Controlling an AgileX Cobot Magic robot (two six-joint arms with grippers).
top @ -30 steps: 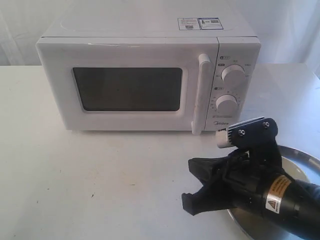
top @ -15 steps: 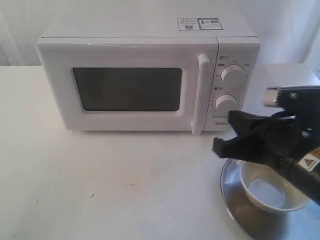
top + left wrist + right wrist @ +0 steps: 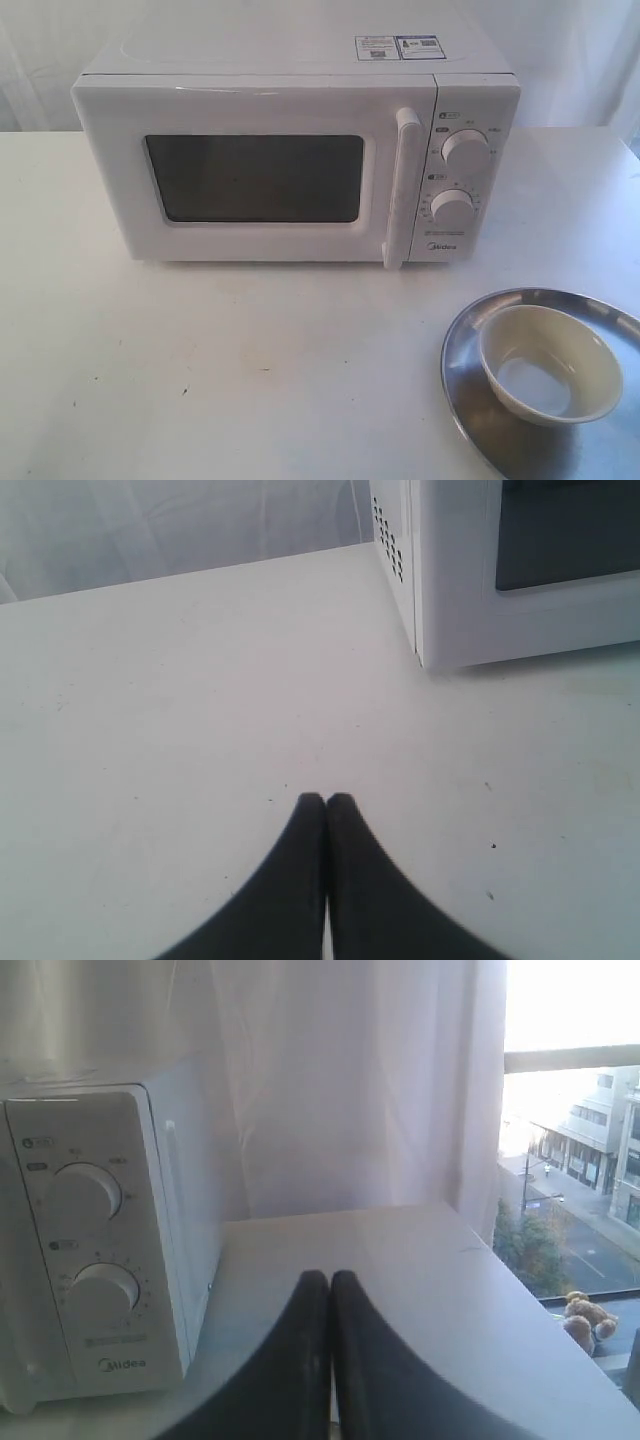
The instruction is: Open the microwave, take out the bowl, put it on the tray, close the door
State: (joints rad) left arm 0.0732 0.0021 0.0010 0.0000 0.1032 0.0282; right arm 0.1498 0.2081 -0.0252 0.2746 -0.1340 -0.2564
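The left jaws are pressed together and hold nothing. They hang over the bare bench [image 3: 150,700], near a corner of the microwave [image 3: 450,600]. The right jaws are pressed together too, and they are also empty. They point past the side of the microwave that has the dials [image 3: 85,1195], toward a white curtain [image 3: 340,1080].

In the outside view, the bowl [image 3: 548,362] sits inside the tray [image 3: 462,385] in the lower right of the frame. The door [image 3: 250,110] is flat against the microwave in the upper middle, and its handle [image 3: 405,185] is upright. I think the whole job is done: the bowl is out and on the tray, and the door is shut. Nothing looks left to do.

Only the outside view shows the bowl and the tray. It shows no arm and no jaws; only the wrist views show those. The left wrist view shows small air holes [image 3: 390,540] on the microwave's side. The right wrist view shows a window [image 3: 570,1160] with a street outside and a small toy bear [image 3: 580,1315] by it.
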